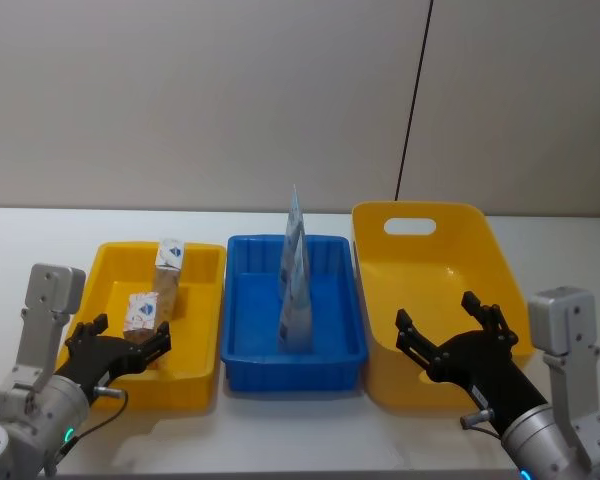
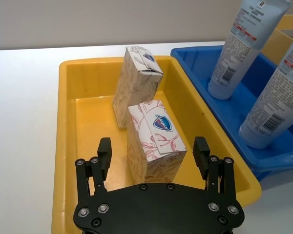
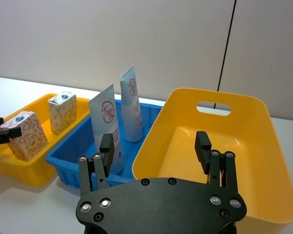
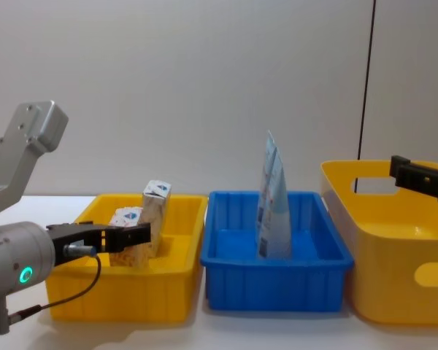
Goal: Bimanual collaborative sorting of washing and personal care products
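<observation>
Two cream cartons with red floral print stand in the yellow tray (image 1: 160, 388): a near carton (image 1: 142, 310) (image 2: 156, 141) and a far carton (image 1: 169, 262) (image 2: 136, 83). My left gripper (image 1: 130, 338) (image 2: 153, 153) (image 4: 115, 237) is open low over the tray's front, its fingertips (image 2: 104, 148) to either side of the near carton without gripping it. Two pale blue-white tubes (image 1: 295, 280) (image 3: 107, 122) (image 4: 272, 204) stand upright in the blue tray (image 1: 295, 375). My right gripper (image 1: 435, 312) (image 3: 154, 146) (image 4: 405, 173) hangs open and empty over the front of the big yellow basket (image 1: 430, 260).
The three containers sit side by side on a white table: yellow tray left, blue tray middle, handled basket (image 3: 224, 141) right, with nothing inside it. A plain wall with a black cable (image 1: 415, 100) stands behind. Bare table lies in front of the trays.
</observation>
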